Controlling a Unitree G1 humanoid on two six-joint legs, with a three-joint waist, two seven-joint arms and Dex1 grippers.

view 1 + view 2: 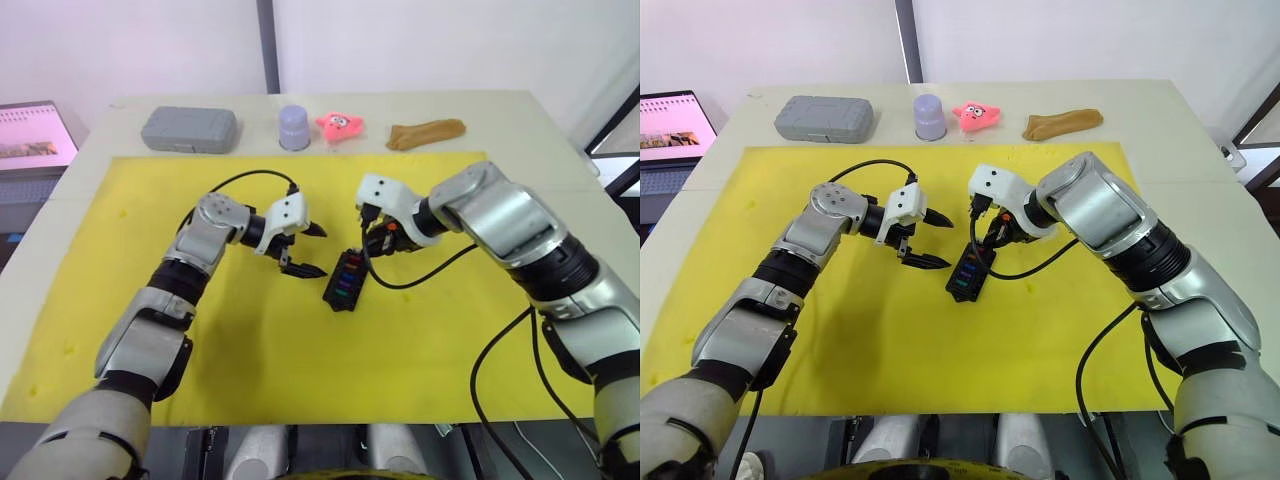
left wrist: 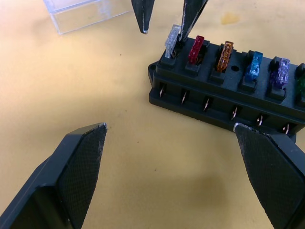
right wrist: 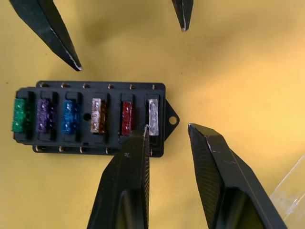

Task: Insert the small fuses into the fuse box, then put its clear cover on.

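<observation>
All six small fuses [image 3: 97,116] sit in the fuse box [image 3: 90,143]. Both the right claw [image 3: 167,131] and left claw [image 2: 169,131] are spread apart, empty. Next step: grasp the clear cover [image 2: 83,14] and fit it.

Just ahead of the left gripper [image 2: 169,143], whose matt black finger pads are finely cross-hatched, the fuse box [image 2: 228,90] is dull black plastic with bare metal tabs. Its small fuses [image 3: 98,116] are glossy translucent plastic; the clear cover [image 2: 83,13] beyond is smooth and transparent.
</observation>
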